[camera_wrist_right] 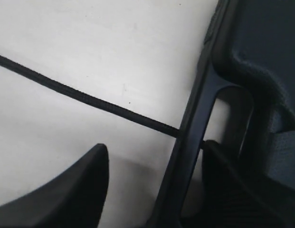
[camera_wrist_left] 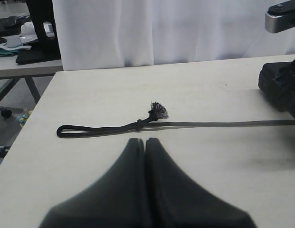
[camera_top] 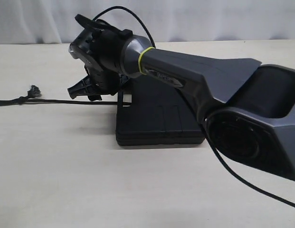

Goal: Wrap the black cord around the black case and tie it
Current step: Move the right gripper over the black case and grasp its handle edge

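Straddling the black case's (camera_top: 157, 118) handle bar, fingers (camera_wrist_right: 66, 194) spread wide, the right gripper (camera_wrist_right: 156, 147) should, I'd say, pinch the black cord (camera_wrist_left: 209, 124) right where it meets that bar, while the left gripper (camera_wrist_left: 145, 142), pressed together and empty, hovers by the cord's knotted end on the table (camera_top: 90, 180).

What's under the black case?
The black cord runs over the table and slips under the black case at its handle bar. Where it goes beneath, I cannot see: the case covers it.

Exterior high, looking down across table (camera_top: 66, 180). Left wrist level, distant. Right wrist close, downward. All 3 share black cord (camera_top: 57, 100).
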Controlling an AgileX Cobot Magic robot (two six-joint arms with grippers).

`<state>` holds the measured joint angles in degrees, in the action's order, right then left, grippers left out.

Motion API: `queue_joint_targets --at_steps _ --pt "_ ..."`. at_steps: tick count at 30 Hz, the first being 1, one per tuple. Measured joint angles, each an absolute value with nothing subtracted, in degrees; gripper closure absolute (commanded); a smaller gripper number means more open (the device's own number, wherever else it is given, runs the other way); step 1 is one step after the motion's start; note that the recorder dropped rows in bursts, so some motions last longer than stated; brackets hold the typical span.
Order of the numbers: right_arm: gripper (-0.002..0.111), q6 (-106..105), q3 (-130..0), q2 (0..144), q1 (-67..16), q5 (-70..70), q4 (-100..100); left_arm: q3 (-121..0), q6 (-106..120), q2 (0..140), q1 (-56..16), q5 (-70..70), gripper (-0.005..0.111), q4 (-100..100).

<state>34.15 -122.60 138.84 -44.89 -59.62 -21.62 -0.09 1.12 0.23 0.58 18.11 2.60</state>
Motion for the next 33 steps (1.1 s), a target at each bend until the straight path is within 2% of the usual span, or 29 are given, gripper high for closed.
queue_joint_targets --at_steps 10,13,22,27,33 --pt "0.053 34.97 -122.64 141.52 -43.46 -59.08 -22.59 -0.09 1.12 0.23 0.58 18.11 0.107 2.60" --pt "0.057 35.07 -122.64 142.31 -43.46 -58.73 -22.59 -0.09 1.12 0.23 0.58 18.11 0.107 2.60" --pt "0.082 35.07 -122.64 142.81 -43.46 -58.85 -23.30 -0.09 1.12 0.23 0.58 18.11 0.107 2.60" --pt "0.103 35.78 -122.64 142.82 -43.35 -59.36 -23.53 -0.09 1.12 0.23 0.58 18.11 0.107 2.60" --pt "0.104 35.91 -122.64 142.82 -43.35 -59.93 -23.09 -0.09 1.12 0.23 0.58 18.11 0.107 2.60"
